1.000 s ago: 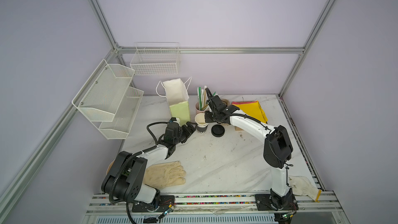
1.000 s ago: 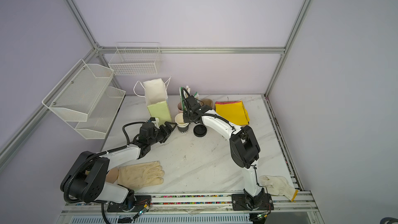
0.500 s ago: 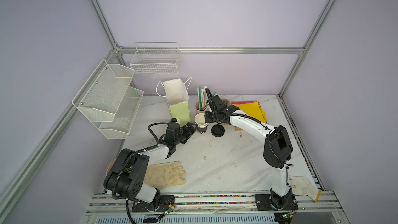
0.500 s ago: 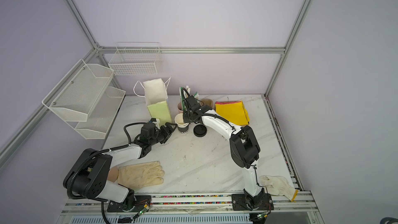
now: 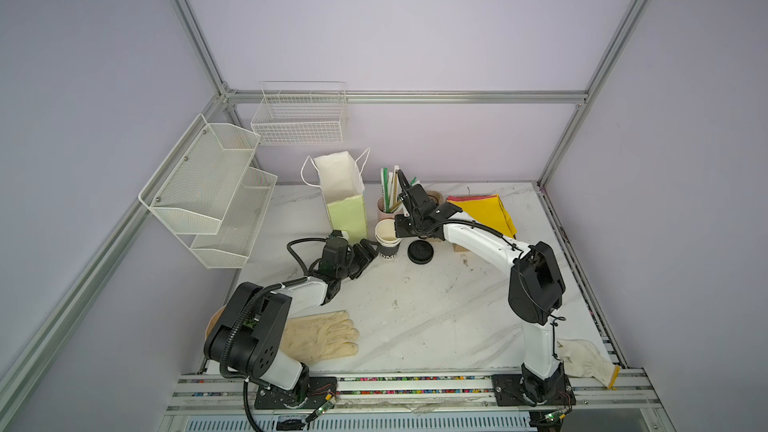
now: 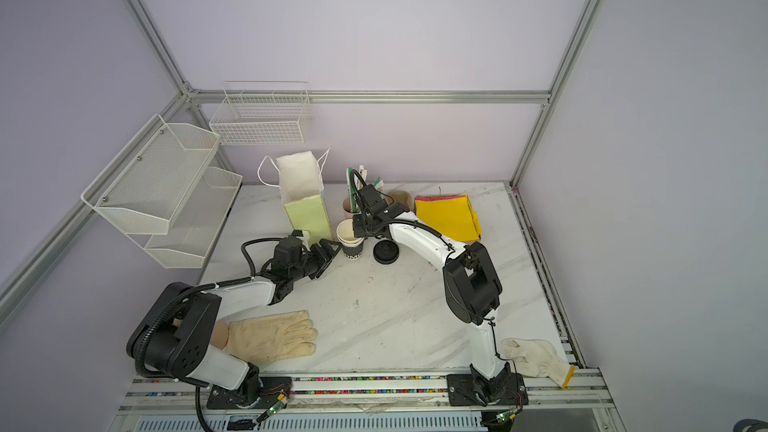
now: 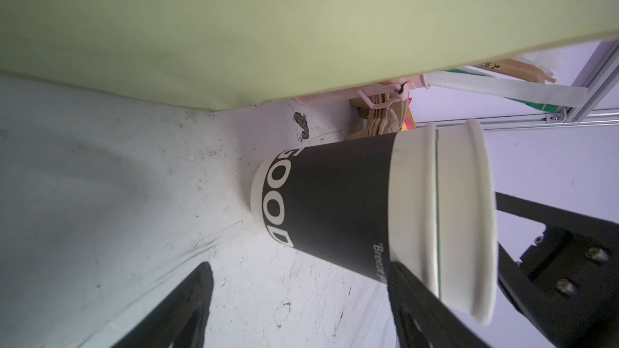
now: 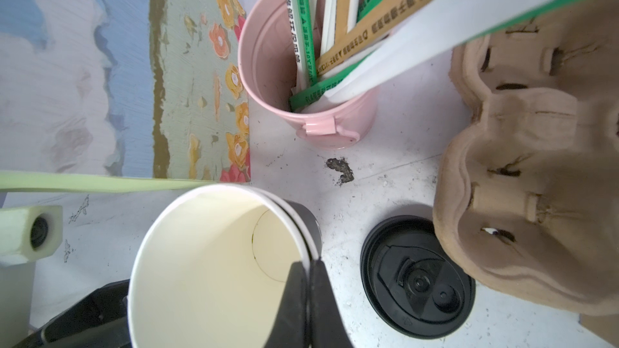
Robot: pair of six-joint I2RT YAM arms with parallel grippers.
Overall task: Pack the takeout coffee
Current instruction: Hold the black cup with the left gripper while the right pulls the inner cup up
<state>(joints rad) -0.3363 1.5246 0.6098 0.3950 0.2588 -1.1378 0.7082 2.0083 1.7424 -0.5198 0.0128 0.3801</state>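
The right gripper (image 8: 306,267) is pinched tight on the rim of the pale paper cup (image 8: 207,262), which stands lidless, nested in the black cup (image 7: 328,202) just beside the green bag (image 5: 347,214). The black lid (image 8: 417,282) lies flat on the table (image 5: 436,317) close by. The left gripper (image 5: 365,252) sits low at the black cup's side, jaws wide apart, clamping nothing

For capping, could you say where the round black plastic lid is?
In both top views the lid lies on the marble tabletop, right of the stacked paper cups.
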